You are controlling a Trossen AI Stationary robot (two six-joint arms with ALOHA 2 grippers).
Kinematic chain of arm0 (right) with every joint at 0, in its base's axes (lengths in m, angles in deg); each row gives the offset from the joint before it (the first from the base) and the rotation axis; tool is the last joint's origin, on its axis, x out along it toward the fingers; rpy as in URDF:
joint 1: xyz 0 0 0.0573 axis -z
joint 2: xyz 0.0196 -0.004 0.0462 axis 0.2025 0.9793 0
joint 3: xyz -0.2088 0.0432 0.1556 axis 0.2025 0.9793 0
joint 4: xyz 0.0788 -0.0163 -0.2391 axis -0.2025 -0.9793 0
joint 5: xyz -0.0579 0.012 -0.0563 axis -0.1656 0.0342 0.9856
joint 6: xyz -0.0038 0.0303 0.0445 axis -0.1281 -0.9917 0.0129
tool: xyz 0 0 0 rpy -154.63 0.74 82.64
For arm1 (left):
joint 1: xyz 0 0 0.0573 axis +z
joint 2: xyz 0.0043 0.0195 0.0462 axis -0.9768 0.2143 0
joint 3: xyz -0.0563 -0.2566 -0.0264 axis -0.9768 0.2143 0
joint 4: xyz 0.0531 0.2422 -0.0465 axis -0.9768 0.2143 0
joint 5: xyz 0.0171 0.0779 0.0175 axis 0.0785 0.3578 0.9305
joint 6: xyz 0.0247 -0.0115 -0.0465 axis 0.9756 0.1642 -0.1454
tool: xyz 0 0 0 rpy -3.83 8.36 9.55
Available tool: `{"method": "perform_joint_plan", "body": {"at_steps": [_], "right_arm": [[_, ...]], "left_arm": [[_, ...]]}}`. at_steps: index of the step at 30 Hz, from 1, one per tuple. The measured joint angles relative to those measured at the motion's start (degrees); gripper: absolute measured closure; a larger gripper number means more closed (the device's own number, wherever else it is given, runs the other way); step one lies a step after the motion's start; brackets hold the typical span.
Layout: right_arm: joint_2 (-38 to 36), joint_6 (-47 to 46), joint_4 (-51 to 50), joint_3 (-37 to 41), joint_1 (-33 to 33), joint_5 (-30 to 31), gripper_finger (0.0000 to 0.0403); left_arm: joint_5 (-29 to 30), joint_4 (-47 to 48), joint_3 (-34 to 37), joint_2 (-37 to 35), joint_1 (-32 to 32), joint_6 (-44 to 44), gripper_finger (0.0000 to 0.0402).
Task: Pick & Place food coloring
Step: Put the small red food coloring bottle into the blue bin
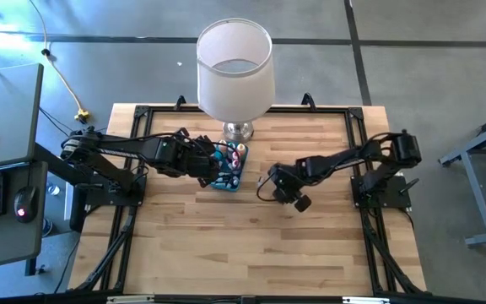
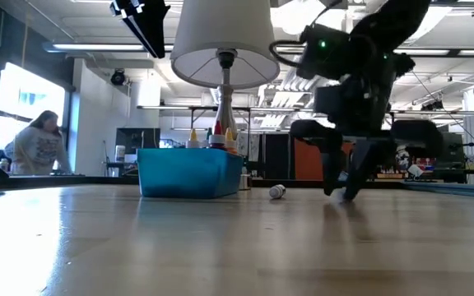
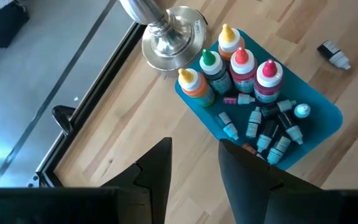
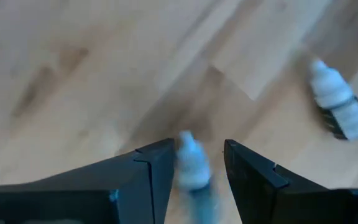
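Food coloring bottles (image 3: 247, 87) fill a blue tray (image 3: 328, 112) that sits on the wooden table (image 1: 226, 245) just in front of the silver base of a white-shaded lamp (image 1: 234, 67). Five larger bottles with yellow, green, red and pink-red caps stand upright along the tray's side nearest the lamp, and small dark vials with pale caps lie jumbled in the rest of it. The left gripper (image 3: 194, 171) hovers above the tray's edge, its fingers apart and holding nothing. Away from the tray, toward the table's middle, the right gripper (image 4: 194, 165) is down at the tabletop with one small white-capped vial (image 4: 191, 163) lying between its parted fingers; whether they press on it cannot be told. A second loose vial (image 4: 337, 102) with a dark body lies on the wood near it, between that gripper and the tray. In the room beyond, a person (image 2: 38, 144) sits at a desk.
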Motion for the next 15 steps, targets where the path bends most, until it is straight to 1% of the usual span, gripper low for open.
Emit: {"method": "perform_joint_plan", "body": {"at_steps": [7, 10, 12, 15], "right_arm": [[-0.3, 0.5, 7.8, 4.9, 2.6, -0.8, 0.0271], [-0.4, 1.0, 8.4, 6.3, 3.1, -1.2, 0.0281], [-0.4, -0.9, 8.5, 6.9, 3.4, -1.2, 0.0294], [-0.8, -9.2, 8.0, 6.5, 3.4, -1.0, 0.0317]], "left_arm": [[-0.2, 0.0, 0.0, 0.0, 0.0, 0.0, 0.0273], [-0.2, 0.0, 0.0, 0.0, 0.0, -0.1, 0.0273], [-0.2, 0.0, 0.0, 0.0, 0.0, -0.1, 0.0273], [-0.3, 0.0, 0.0, 0.0, 0.0, -0.1, 0.0273]]}}
